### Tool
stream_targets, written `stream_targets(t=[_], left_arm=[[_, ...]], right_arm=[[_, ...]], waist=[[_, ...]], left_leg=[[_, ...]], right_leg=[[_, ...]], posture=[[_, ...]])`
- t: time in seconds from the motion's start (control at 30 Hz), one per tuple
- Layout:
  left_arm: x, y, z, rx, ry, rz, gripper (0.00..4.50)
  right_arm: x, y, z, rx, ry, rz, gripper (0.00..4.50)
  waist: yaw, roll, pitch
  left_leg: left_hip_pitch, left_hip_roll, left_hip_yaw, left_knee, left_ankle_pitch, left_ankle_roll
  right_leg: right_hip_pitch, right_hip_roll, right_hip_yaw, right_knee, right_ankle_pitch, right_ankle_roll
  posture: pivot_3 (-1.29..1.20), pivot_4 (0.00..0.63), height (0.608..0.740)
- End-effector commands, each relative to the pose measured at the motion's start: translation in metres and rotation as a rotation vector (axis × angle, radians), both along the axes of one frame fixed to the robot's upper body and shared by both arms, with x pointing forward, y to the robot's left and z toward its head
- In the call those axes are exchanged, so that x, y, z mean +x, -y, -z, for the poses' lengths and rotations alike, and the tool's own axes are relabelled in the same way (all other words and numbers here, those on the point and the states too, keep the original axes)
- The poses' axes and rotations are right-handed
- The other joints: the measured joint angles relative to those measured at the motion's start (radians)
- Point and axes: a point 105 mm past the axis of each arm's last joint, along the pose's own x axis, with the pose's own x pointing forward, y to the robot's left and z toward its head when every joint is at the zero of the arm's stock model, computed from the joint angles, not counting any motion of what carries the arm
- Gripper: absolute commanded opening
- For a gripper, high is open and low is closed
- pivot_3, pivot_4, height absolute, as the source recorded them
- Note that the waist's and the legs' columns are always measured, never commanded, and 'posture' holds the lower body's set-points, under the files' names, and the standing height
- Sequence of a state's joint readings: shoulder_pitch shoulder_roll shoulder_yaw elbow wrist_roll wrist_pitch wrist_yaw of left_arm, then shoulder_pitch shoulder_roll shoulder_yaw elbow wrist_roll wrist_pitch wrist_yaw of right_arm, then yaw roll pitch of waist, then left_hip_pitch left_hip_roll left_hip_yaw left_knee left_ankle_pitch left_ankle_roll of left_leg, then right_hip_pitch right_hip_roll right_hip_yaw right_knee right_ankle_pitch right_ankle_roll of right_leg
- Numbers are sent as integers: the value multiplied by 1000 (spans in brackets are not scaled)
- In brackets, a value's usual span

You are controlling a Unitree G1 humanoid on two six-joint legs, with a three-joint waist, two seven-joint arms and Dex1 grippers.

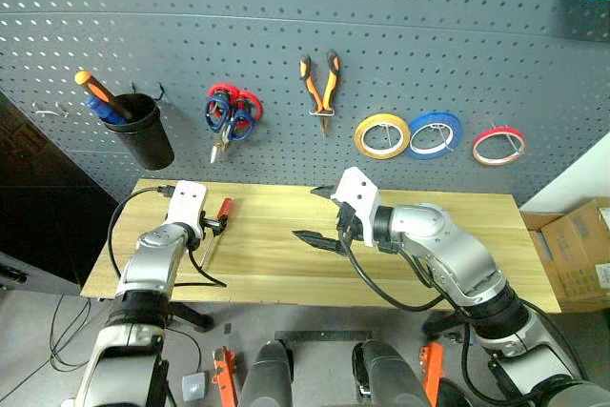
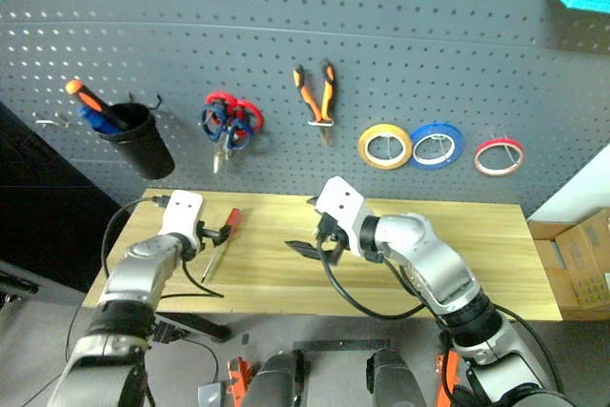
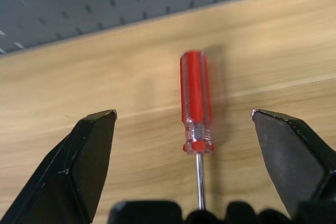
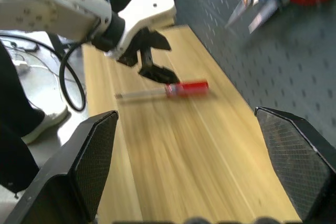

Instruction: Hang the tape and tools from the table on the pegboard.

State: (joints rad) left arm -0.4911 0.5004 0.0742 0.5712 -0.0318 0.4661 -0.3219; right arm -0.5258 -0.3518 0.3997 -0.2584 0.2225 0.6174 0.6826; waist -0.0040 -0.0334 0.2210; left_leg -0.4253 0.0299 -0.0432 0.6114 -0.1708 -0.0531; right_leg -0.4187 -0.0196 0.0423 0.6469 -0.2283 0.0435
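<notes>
My left end effector (image 1: 217,227) hangs with its fingers spread apart just above the red-handled screwdriver (image 1: 218,224), the last of the tools left on the tabletop (image 1: 286,278), lying near the left end with its handle toward the back edge and its thin shaft pointing toward the front edge. In the left wrist view the handle sits between my two fingers (image 3: 79,166), neither one touching it. My right end effector (image 1: 320,216) floats over the middle of the tabletop, fingers likewise apart and holding nothing. On the pegboard (image 1: 286,45) behind, the pliers (image 1: 319,88) with orange-and-black handles, the scissors (image 1: 229,119) and the red tape (image 1: 498,145) already hang from hooks, the red ring beside a yellow roll (image 1: 381,135) and a blue roll (image 1: 434,132); a black cup (image 1: 145,131) at the left holds an orange-handled screwdriver (image 1: 95,92). The step in hand, as I judge it, is picking up the screwdriver. The next move calls for lowering my left fingers to either side of the handle and closing squarely on it, since the round handle could roll aside, then lifting it toward the pegboard.
</notes>
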Motion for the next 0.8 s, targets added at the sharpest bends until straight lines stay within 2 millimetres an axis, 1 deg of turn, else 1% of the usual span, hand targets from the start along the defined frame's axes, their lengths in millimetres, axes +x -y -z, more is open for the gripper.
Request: stream_targets(t=[0.03,0.1,0.23,0.3,0.33,0.37,0.4,0.43,0.63,0.67,0.8], left_arm=[[5,0,5,15,-34,22,4436],[6,-1,9,19,-59,27,4436],[5,0,21,-18,-135,31,4436],[6,0,22,-8,-153,44,4436],[6,1,21,-11,-156,50,4080],[7,3,21,-15,-157,57,3858],[7,4,20,-18,-158,62,3527],[8,4,20,-20,-157,66,3119],[9,7,17,-23,-148,67,989],[9,8,17,-24,-147,68,756],[11,9,14,-18,-139,66,749]], right_arm=[[2,3,-16,29,45,2,4500],[3,5,-17,31,44,9,4500],[3,7,-18,24,41,33,4500],[3,9,-16,17,39,42,4500],[3,10,-16,16,38,44,4500],[3,10,-16,16,37,45,4500],[3,10,-16,15,37,45,4500],[3,10,-15,15,37,46,4500],[5,11,-15,11,44,56,4500],[6,12,-15,9,46,59,4500],[8,13,-16,9,49,63,4500]], waist=[[-2,-1,12],[-5,-1,22],[-16,-1,36],[-21,0,41],[-24,1,42],[-26,1,42],[-27,1,42],[-28,1,43],[-29,2,44],[-30,2,44],[-30,2,45]], left_leg=[[-3,0,0,0,0,0],[-7,0,-2,0,0,0],[-7,0,-4,0,0,0],[-7,-1,-4,0,0,0],[-7,-1,-4,0,0,0],[-7,-1,-4,1,0,0],[-7,-1,-4,1,0,0],[-7,-1,-4,1,0,0],[-7,0,-4,0,0,0],[-7,0,-4,0,0,0],[-7,0,-4,0,0,0]], right_leg=[[-3,0,0,1,1,1],[-7,1,-1,2,1,0],[-7,1,-2,3,1,0],[-6,0,-3,2,-1,3],[-6,0,-2,2,-1,4],[-6,0,-2,2,-1,4],[-6,0,-2,2,-1,4],[-6,0,-2,3,-1,4],[-6,1,-2,3,-1,4],[-6,1,-2,2,-1,4],[-6,1,-2,2,-1,4]], posture=[[1,301,740],[-10,307,740],[-32,320,740],[-31,321,740],[-31,321,740],[-30,321,740],[-30,320,740],[-31,318,740],[-28,313,740],[-29,313,740],[-32,305,740]])
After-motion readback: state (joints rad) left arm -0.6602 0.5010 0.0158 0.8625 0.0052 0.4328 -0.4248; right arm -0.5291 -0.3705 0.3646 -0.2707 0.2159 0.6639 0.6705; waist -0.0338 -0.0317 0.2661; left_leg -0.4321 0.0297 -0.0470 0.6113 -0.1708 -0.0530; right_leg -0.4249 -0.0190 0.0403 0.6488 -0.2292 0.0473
